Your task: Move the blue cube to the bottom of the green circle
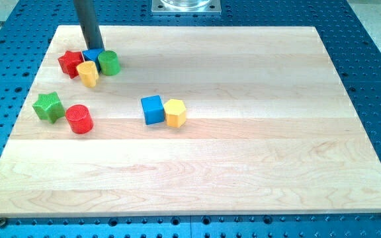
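A blue cube lies near the board's middle, touching a yellow hexagon on its right. A green circle, a short cylinder, stands at the upper left in a tight cluster with a second blue block, a red block and a yellow block. My rod comes down from the view's top and my tip rests at the top edge of the small blue block, just left of the green circle. The tip is far up and left of the blue cube.
A green star and a red cylinder sit at the left of the wooden board. A blue perforated table surrounds the board. A metal mount shows at the view's top.
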